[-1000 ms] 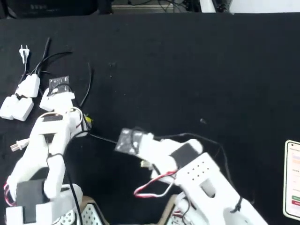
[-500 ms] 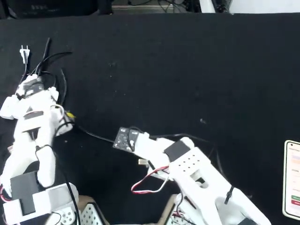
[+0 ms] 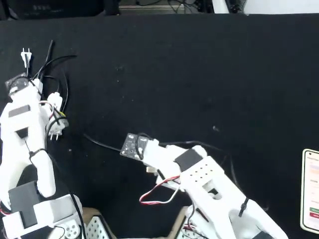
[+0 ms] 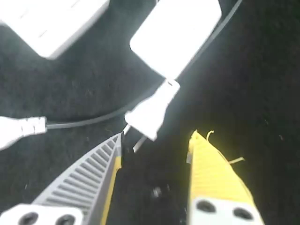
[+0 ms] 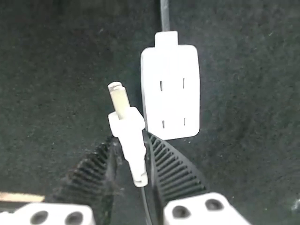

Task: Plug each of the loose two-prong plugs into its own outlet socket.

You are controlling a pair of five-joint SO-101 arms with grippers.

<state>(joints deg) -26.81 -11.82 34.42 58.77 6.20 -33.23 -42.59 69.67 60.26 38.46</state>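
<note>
My left gripper is open, with its grey and yellow fingers on either side of the prongs of a white two-prong plug. That plug lies just off a white outlet block, and a second block lies beside it. My right gripper is shut on another white plug, held right next to a white outlet block with two pairs of slots. From above, the left arm covers the blocks at the far left. The right arm's head sits at centre front.
A loose plug lies at the far left back, and another sits beside the left arm among black cables. One more plug on a cable lies near the left gripper. A device rests at the right edge.
The left arm has swung left and back, from beside the outlet blocks to over them. The right arm shifted slightly left a second ago and has since held still.
</note>
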